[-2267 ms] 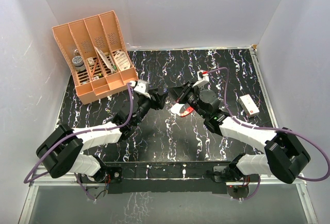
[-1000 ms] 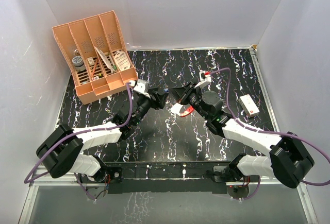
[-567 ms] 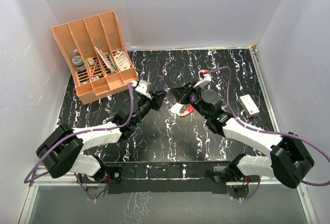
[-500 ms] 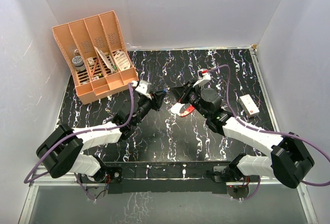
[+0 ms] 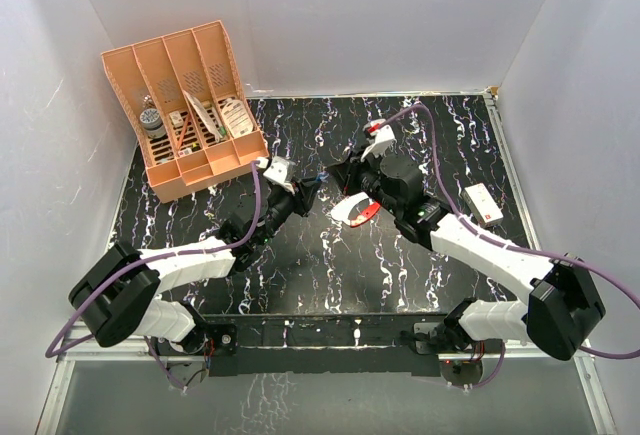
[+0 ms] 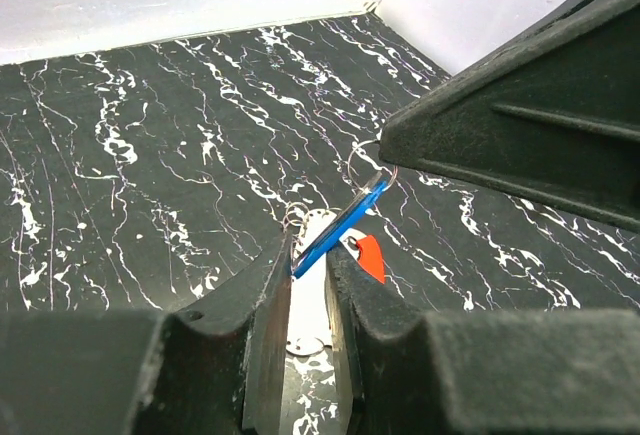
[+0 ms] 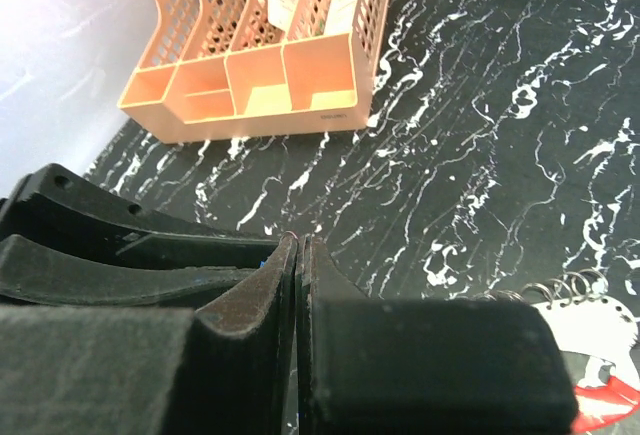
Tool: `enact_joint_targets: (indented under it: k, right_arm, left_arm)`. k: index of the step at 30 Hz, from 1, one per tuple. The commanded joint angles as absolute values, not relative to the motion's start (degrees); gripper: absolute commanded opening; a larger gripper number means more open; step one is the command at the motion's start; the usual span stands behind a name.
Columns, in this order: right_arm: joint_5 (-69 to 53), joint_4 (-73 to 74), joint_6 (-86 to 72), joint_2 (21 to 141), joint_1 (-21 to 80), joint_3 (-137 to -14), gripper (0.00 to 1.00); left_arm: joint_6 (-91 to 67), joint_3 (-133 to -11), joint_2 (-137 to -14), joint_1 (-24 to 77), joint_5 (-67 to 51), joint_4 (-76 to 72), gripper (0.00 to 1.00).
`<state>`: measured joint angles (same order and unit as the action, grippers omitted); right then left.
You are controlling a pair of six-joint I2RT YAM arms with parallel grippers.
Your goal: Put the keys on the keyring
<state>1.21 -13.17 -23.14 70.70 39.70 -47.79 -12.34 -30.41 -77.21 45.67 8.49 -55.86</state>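
L claw [image 6: 308, 255] is open a little by the key's blue head, edge-on, held up off the table [image 5: 300, 275]. R claw [image 7: 297, 245] sits just beside it, fingers pressed tight w/ barely a gap. The thin keyring is pinched btwn them. Keyring [image 7: 590, 340] is up off the table, and the R claw holds it. Key prob not on yet. To do it well: steady the keyring first, line the key's hole up w/ its opening, go slow. Tiny part, slips easily.
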Motion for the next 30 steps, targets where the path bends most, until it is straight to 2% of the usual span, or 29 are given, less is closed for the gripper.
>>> enact_joint_targets:
  k: [1, 25, 27, 30]
  right_arm:
    - [0.1, -9.3, -17.6, 70.9, 39.9, -52.4, 0.00]
    - [-4.5, 5.2, -8.1, 72.3, 39.8, -59.9, 0.00]
    - [-5.5, 7.0, -6.9, 73.3, 39.8, -61.5, 0.00]
    - [-6.8, 9.7, -5.4, 75.4, 39.8, -64.0, 0.00]
  left_arm:
    - [-11.5, -31.9, -74.8, 45.9, 8.4, -56.0, 0.20]
    - [-12.3, -33.2, -75.8, 45.9, 11.6, -52.8, 0.21]
    - [-12.3, -33.4, -75.9, 45.9, 11.1, -52.2, 0.26]
    - [-12.2, -34.0, -75.5, 45.9, 9.6, -50.8, 0.49]
